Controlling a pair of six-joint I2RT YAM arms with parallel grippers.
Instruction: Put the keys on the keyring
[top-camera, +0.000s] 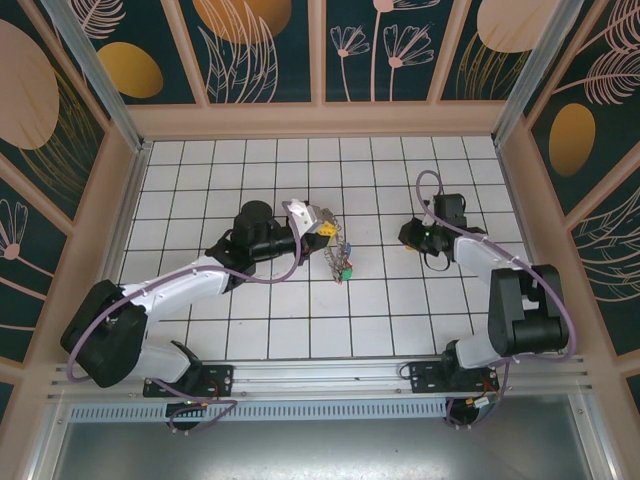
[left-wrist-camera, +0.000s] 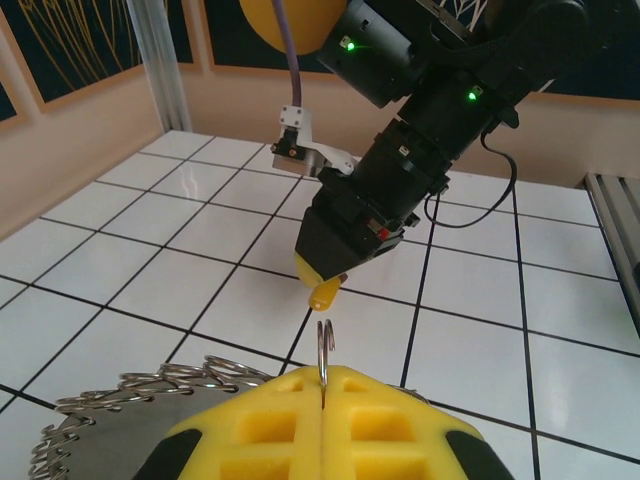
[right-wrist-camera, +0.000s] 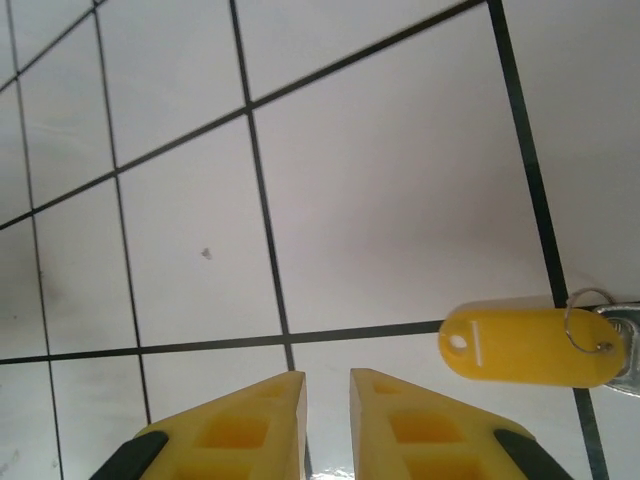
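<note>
Nearest your left wrist camera, the left gripper (left-wrist-camera: 323, 400) is clenched on the keyring (left-wrist-camera: 324, 348). The thin wire stands upright between its yellow pads, and the strung keys (left-wrist-camera: 120, 410) fan out low on the left. Farther past the ring, the right gripper (left-wrist-camera: 325, 290) points down at the white tiled table (left-wrist-camera: 150, 290), well away from the ring. From the right wrist you see its jaws slightly parted with nothing between them. Beyond them a loose key (right-wrist-camera: 628, 318) on a small split ring, with a yellow tag (right-wrist-camera: 520, 347), lies flat on the tiles; I can read no lettering on the tag
</note>
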